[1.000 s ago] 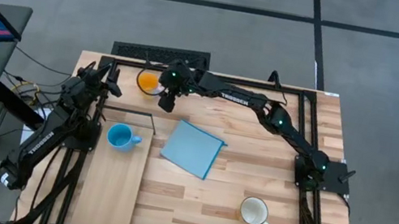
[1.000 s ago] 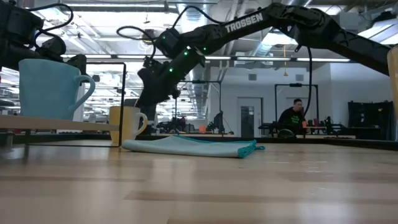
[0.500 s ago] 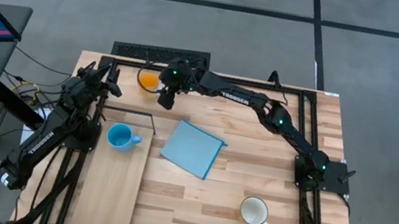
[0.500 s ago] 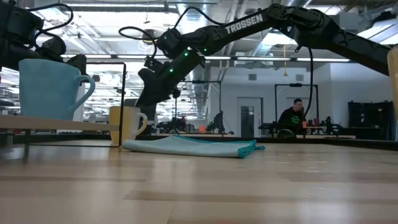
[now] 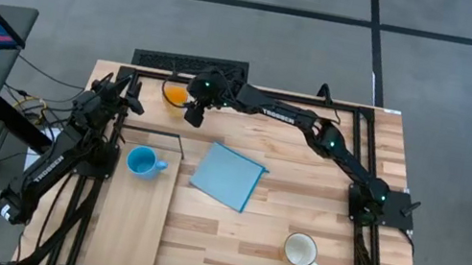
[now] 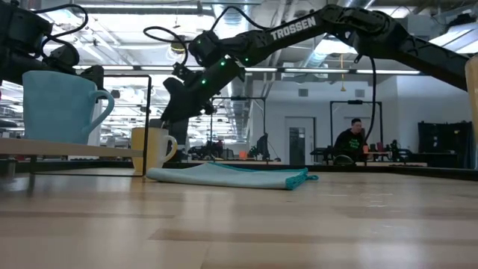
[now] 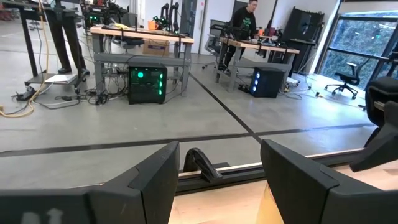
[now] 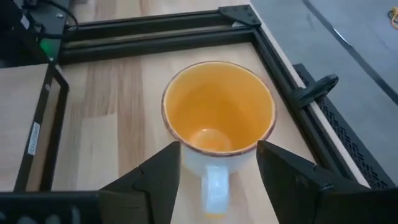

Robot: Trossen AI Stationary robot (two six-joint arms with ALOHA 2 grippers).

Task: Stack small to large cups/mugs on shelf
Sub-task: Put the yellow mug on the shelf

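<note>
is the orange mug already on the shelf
No, the orange mug stands on the bare tabletop beyond the shelf, where only the blue mug sits.

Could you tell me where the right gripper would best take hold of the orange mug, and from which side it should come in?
Probably by the white handle. The orange mug stands upright, mouth open, near the table's far edge, and its handle points straight toward the right gripper, whose open fingers already sit either side of it. Coming down from above on the handle side and closing across it looks simplest; gripping the rim wall beside the handle is an alternative.

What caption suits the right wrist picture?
Open right gripper poised over the orange mug, fingers either side of its white handle.
</note>
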